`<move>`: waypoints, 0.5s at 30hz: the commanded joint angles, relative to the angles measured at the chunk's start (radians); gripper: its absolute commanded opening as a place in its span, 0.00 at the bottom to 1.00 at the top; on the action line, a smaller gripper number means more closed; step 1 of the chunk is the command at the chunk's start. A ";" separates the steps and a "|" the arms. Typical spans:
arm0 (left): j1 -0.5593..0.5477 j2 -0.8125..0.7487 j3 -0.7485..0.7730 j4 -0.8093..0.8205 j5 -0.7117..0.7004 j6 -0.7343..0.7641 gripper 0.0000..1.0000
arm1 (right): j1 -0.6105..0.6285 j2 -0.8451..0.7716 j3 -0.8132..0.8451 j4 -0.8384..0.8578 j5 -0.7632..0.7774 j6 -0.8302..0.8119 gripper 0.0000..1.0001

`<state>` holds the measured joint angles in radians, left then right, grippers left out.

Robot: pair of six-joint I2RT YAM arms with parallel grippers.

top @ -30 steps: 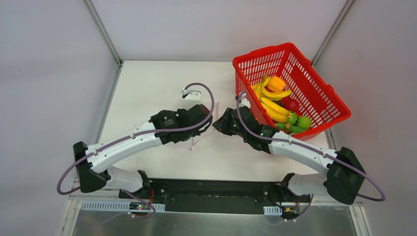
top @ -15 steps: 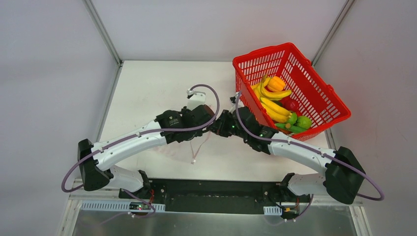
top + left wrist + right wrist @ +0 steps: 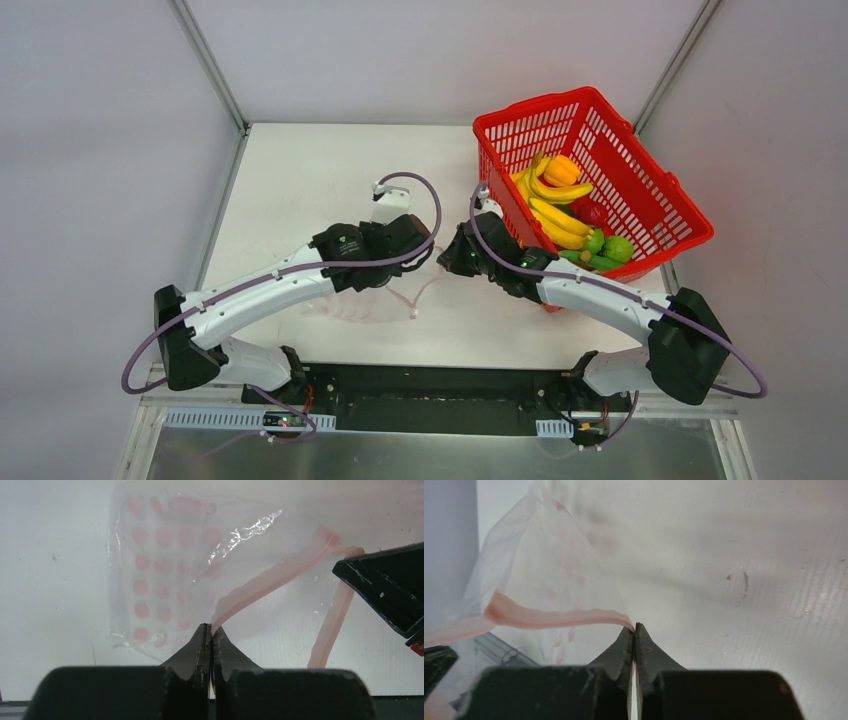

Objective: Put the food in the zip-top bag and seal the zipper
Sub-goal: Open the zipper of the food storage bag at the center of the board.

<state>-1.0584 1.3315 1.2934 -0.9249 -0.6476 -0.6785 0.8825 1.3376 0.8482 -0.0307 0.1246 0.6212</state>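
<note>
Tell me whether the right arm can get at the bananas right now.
Probably not yet: its jaws are shut on the zipper, though the basket with the bananas sits close beside.

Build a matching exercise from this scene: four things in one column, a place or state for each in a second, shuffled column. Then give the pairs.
Column one:
1. bananas
2. zip-top bag
3. left gripper
4. red basket

Column two:
A. shut on the pink zipper
B. stands at the far right of the table
C. lie inside the basket
D. clear with pink dots, no food in it

Pairs: 1-C, 2-D, 3-A, 4-B
</note>
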 commanded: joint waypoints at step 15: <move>0.029 0.023 -0.018 0.028 0.119 -0.022 0.34 | -0.009 -0.057 -0.016 0.056 0.007 -0.018 0.00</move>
<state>-1.0328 1.3594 1.3060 -0.9108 -0.5770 -0.6861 0.8806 1.3422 0.9142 -0.1154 0.1051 0.5198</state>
